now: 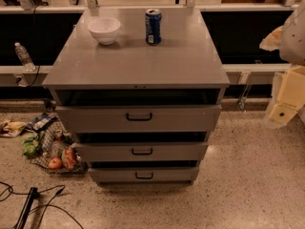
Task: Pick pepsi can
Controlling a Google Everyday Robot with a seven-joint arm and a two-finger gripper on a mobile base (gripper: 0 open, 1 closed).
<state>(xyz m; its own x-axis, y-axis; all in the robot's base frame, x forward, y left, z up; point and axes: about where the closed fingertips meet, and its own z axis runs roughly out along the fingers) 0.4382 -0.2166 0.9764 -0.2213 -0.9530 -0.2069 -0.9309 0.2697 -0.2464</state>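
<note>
The pepsi can (153, 26) is blue with a silver top and a white label patch. It stands upright near the back of the grey cabinet top (143, 61), a little right of centre. My gripper (284, 104) hangs at the right edge of the view, beside the cabinet and higher than its top. It is well to the right of the can and nearer the camera, and it touches nothing.
A white bowl (104, 30) stands left of the can. The cabinet has three drawers (139, 117) with dark handles. A clear plastic bottle (24, 56) sits on a ledge at far left. A wire basket of food (55, 151) and cables (33, 204) lie on the floor.
</note>
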